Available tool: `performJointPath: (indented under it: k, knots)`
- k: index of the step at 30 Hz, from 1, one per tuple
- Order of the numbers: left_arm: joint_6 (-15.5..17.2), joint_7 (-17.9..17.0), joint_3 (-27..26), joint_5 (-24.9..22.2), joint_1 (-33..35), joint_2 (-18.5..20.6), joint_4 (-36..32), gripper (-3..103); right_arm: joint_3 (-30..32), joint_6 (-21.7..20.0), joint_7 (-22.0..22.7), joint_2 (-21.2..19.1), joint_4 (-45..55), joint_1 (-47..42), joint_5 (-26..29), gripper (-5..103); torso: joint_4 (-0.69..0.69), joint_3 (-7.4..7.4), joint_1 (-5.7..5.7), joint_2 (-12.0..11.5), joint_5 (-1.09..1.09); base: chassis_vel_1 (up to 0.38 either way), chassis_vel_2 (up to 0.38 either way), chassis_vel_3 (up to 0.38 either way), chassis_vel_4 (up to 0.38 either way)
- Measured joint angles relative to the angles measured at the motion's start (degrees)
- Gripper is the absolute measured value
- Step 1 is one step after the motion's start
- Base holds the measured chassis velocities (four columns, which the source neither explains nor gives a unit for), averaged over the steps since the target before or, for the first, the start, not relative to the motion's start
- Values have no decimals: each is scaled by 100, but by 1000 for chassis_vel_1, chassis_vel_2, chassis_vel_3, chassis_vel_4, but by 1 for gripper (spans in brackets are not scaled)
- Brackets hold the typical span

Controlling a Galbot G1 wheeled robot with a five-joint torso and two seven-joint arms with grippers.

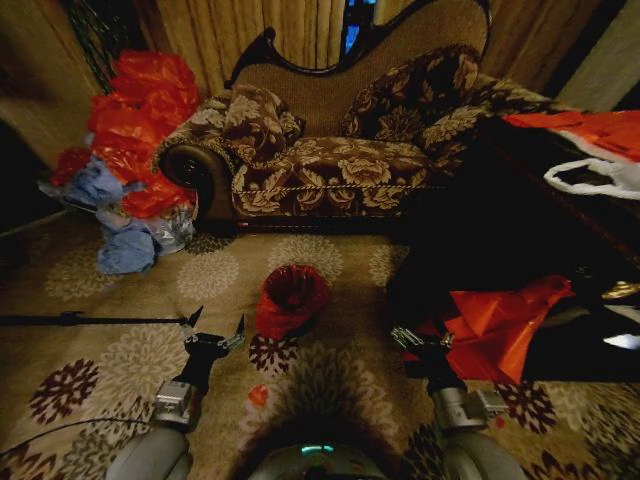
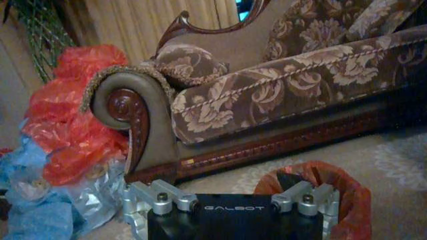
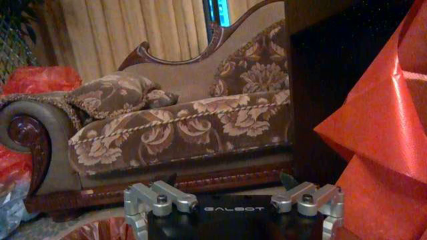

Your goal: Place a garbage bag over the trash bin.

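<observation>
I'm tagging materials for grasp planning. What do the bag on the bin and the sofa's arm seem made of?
The garbage bag looks like thin, glossy red plastic: it crinkles and catches light. The sofa arm looks like carved, polished dark wood, its scroll shiny, with smooth, possibly leather, padding.

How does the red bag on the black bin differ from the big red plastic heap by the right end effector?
The thin red plastic garbage bag lines the small black bin, rounded into its mouth; the larger red plastic heap lies folded in flat, angular sheets. The bag is smaller and crinkled; the heap is broader and smoother. Both are glossy red.
</observation>
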Motion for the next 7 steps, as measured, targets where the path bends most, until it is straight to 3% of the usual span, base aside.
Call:
performJointPath:
  k: [7]
  knots:
    - [0,0,0,0,0,0,0,100,0,0,0,0,0,0,0,100,0,0,0,0,0,0,0,0,0]
